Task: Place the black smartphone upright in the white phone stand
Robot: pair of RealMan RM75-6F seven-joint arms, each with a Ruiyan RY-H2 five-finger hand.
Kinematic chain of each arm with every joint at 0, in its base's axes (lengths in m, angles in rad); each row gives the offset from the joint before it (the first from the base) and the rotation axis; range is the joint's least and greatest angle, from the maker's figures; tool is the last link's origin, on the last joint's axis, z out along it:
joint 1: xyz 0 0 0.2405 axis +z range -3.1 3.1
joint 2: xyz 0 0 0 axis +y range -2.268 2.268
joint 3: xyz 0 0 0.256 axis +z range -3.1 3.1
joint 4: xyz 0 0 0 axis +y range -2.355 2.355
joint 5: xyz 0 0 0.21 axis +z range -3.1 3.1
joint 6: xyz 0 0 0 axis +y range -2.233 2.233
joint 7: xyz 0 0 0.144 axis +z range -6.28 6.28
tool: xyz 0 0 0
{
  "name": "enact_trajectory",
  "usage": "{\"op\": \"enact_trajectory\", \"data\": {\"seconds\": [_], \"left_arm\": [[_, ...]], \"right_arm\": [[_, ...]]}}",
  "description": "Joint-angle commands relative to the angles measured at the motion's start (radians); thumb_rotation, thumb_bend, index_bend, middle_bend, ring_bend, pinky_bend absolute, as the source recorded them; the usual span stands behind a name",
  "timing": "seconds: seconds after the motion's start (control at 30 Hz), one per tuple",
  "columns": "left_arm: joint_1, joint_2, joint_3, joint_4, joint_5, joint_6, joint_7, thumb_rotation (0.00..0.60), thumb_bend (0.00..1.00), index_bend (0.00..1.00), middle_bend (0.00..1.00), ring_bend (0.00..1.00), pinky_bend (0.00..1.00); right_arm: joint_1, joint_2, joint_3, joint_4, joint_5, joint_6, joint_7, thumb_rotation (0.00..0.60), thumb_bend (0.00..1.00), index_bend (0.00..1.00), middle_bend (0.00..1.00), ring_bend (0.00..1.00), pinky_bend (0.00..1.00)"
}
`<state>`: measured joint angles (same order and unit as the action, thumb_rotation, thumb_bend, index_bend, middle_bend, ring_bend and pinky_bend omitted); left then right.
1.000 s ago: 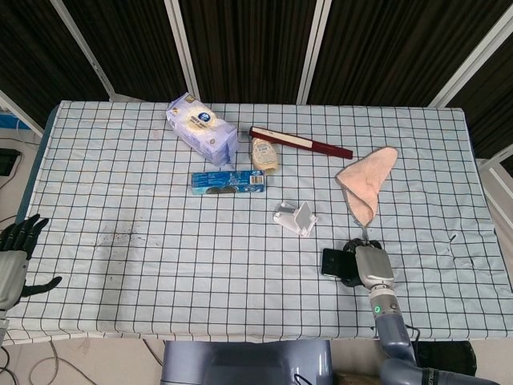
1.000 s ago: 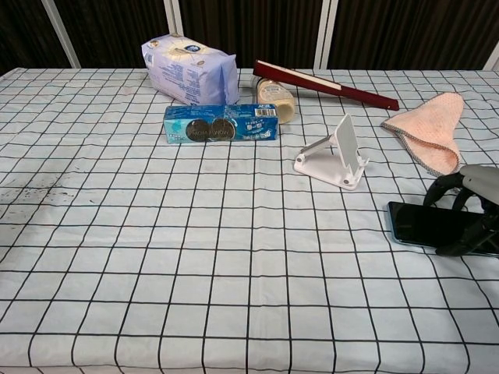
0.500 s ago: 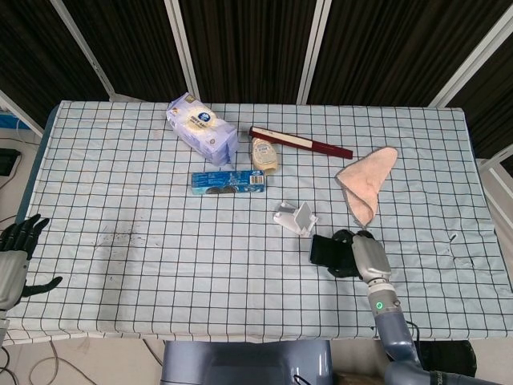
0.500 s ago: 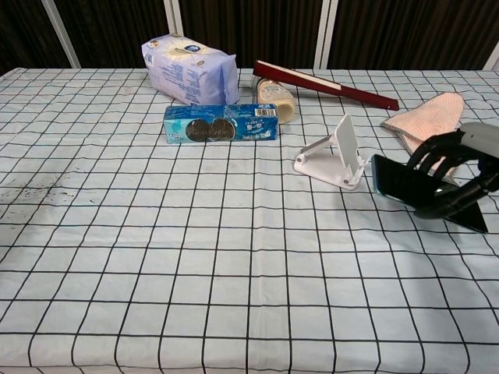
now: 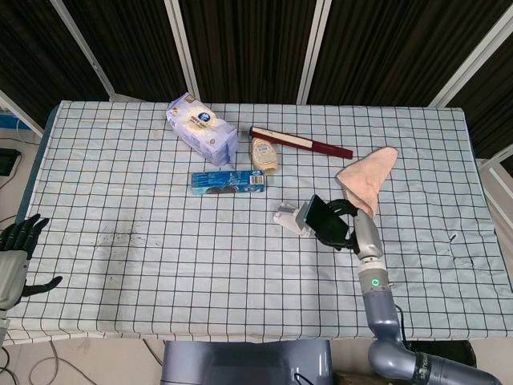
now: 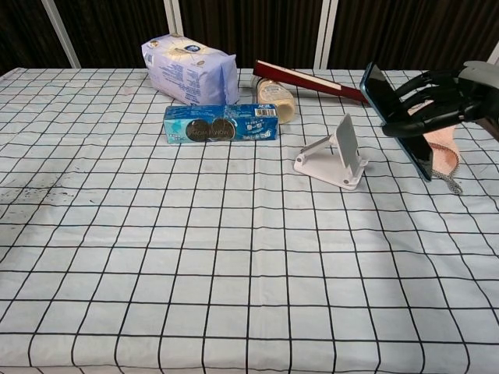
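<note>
Black smartphone [image 6: 395, 118] tilted, lifted off counter [image 6: 195, 257], clamped in right hand [image 6: 444, 97] fingers [image 6: 413, 86], just beside and above white phone stand [image 6: 335, 156]. Left hand [image 5: 14, 249] off counter edge, fingers apart, holding nothing.

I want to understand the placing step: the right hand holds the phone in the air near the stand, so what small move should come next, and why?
Probably lower the black smartphone leftward and down toward the white phone stand. The right hand holds it tilted in the air, above and to the right of the stand, not touching it. The stand's slot is free, so the phone's lower edge should go to the lip first.
</note>
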<state>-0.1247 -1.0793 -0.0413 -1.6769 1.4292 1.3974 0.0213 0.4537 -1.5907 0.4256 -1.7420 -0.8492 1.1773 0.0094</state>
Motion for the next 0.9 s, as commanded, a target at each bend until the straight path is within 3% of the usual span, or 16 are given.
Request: {"op": "enact_trajectory", "data": {"seconds": [0.03,0.47,0.9], "left_arm": [[0.000,0.000,0.001,-0.001,0.000,-0.001,0.001,0.600,0.00,0.00,0.00,0.00,0.00],[-0.002,0.001,-0.001,-0.003,-0.006,-0.006,-0.006,0.600,0.00,0.00,0.00,0.00,0.00],[-0.006,0.004,-0.002,-0.005,-0.018,-0.022,-0.019,0.600,0.00,0.00,0.00,0.00,0.00]], "right_arm": [[0.011,-0.060,0.028,0.040,0.021,0.022,0.057,0.600,0.55,0.61,0.53,0.48,0.17],[0.032,-0.290,0.034,0.245,-0.108,0.160,0.212,0.600,0.55,0.61,0.52,0.47,0.17],[0.028,-0.373,0.035,0.371,-0.184,0.134,0.391,0.600,0.55,0.61,0.51,0.46,0.17]]}}
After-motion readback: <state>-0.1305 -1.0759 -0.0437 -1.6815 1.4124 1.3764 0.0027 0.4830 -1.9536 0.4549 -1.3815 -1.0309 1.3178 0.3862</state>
